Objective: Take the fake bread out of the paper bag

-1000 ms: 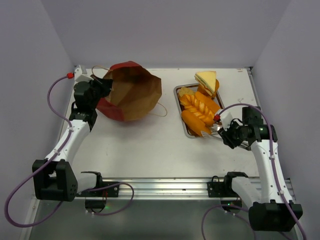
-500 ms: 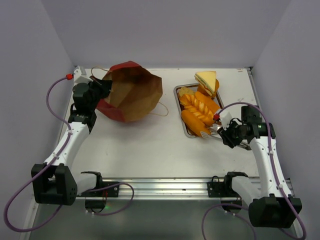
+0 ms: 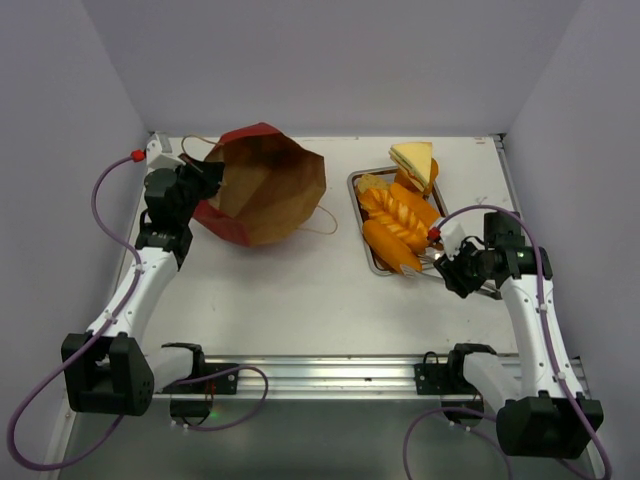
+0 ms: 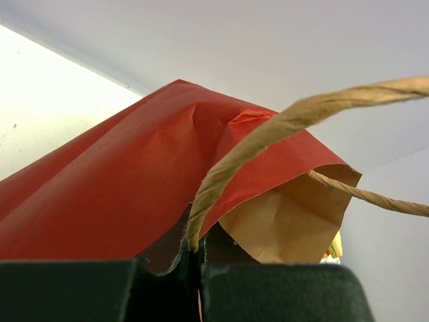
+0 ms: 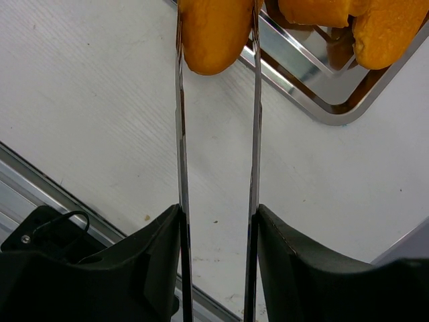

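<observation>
1. Where the table (image 3: 290,290) lies nearest the arm bases, my right gripper (image 3: 454,279) sits just off the near end of the steel tray (image 3: 356,182), right of centre.
2. Its long thin metal fingers (image 5: 179,134) stand narrow, with an orange loaf (image 5: 213,33) pinched between the tips. The right wrist view shows the loaf touching both blades. The loaf's near end juts past the tray's near rim, over bare table. I cannot tell whether it is lifted or resting.
3. Further back, the rest of the fake bread (image 3: 400,212) is piled in the tray: orange-to-golden pieces, a twisted one on top.
4. Across on the left, my left gripper (image 3: 207,178) is at the left rim of the paper bag (image 3: 265,185). The left wrist view shows its fingers closed tight on the red paper edge, with a loop handle (image 4: 268,131) rising out of the slit between them.
5. The bag lies on its side, far left of the table and well apart from the tray. Its mouth is open and the brown inside shows from above.
6. Farthest back, a pale triangular sandwich (image 3: 413,157) sits at the tray's far end, against an orange piece.
</observation>
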Controlling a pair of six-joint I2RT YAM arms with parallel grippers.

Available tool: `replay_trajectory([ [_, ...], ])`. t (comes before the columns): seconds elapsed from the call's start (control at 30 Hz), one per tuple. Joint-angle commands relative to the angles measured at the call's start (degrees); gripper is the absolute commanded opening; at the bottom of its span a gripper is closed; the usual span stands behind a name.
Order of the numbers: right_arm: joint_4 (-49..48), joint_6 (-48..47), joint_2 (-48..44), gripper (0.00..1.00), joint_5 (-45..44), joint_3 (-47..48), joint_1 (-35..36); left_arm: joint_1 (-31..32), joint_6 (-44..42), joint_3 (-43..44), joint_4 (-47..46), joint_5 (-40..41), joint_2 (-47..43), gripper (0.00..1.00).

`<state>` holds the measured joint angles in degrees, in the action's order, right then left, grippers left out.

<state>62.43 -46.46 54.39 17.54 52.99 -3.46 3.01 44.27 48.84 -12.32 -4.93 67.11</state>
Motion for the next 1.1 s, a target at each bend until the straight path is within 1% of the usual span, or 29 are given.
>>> replay_trajectory([
  [0.0, -1.62, 0.14, -1.13, 0.49, 1.53, 1.06, -0.58, -0.55, -1.20, -0.32, -0.87, -0.52, -1.55, 0.00],
  [0.37, -0.21, -0.30, -1.39, 0.52, 3.29, 2.82, -0.75, -0.63, -1.38, -0.24, -0.60, -0.70, -1.98, 0.00],
  [1.07, 1.11, -1.27, -1.48, 0.55, 3.90, 2.11, -0.75, -0.63, -1.56, -0.59, -0.08, -0.52, -2.86, 0.00],
])
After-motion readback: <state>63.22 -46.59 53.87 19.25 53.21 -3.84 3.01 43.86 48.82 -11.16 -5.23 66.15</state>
